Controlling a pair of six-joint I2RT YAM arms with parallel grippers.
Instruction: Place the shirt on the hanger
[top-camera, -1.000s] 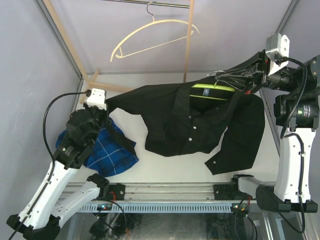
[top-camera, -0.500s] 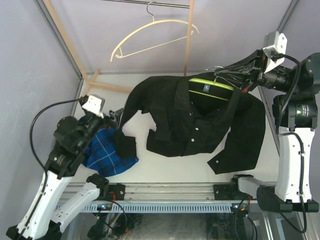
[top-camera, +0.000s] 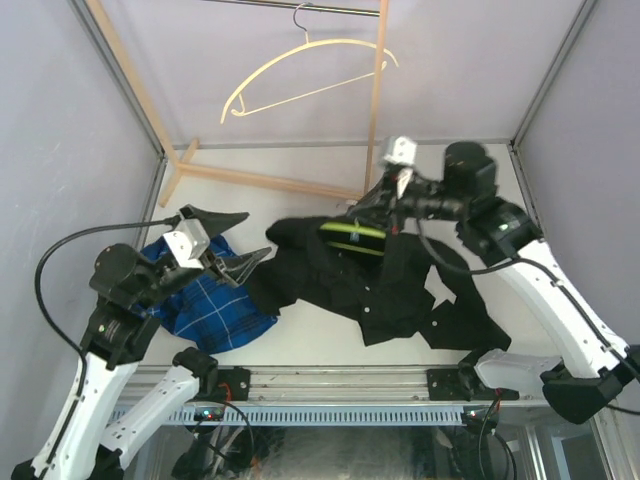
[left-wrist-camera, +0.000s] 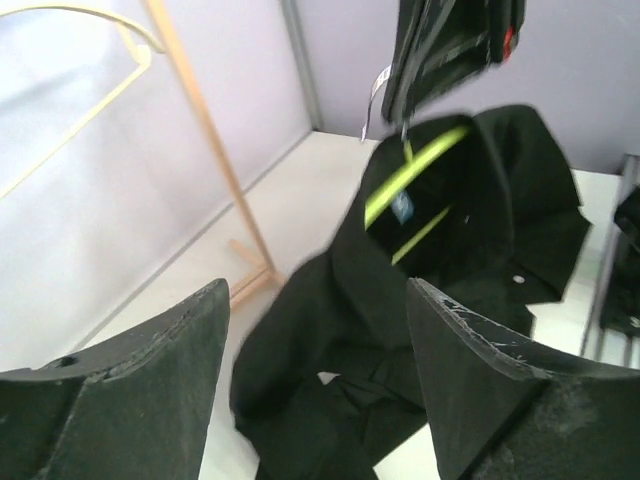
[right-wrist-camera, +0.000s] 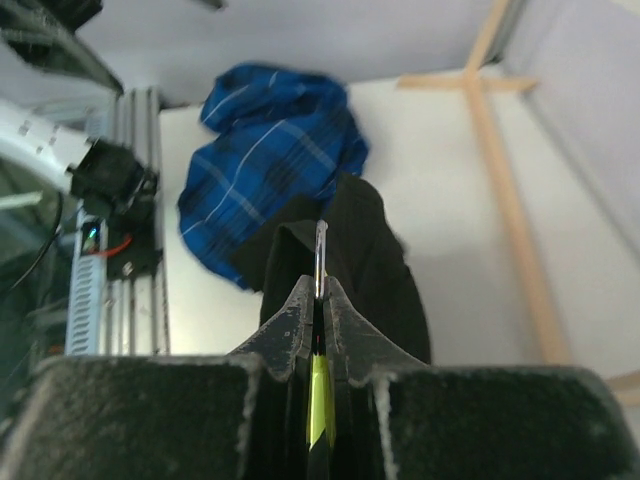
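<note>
The black shirt (top-camera: 400, 290) hangs bunched over the white table, its collar wrapped around the lime-green hanger (top-camera: 352, 238). My right gripper (top-camera: 387, 207) is over the collar, shut on the hanger's metal hook (right-wrist-camera: 320, 255), with the green plastic (right-wrist-camera: 320, 400) showing between its closed fingers. My left gripper (top-camera: 235, 240) is left of the shirt, open and empty, pointing at it. In the left wrist view its wide-apart fingers (left-wrist-camera: 130, 380) frame a crumpled sleeve of the shirt (left-wrist-camera: 330, 330). The hanger (left-wrist-camera: 415, 170) is beyond.
A blue plaid shirt (top-camera: 210, 300) lies crumpled at the front left, under my left arm. A wooden rack (top-camera: 375, 90) stands at the back with a cream hanger (top-camera: 310, 70) on its rail. The rack's foot bar (top-camera: 260, 180) runs along the table.
My left gripper opened, released the sleeve and moved toward the shirt. My right arm swung left toward the table's centre with the hanger, and the shirt came along and bunched up.
</note>
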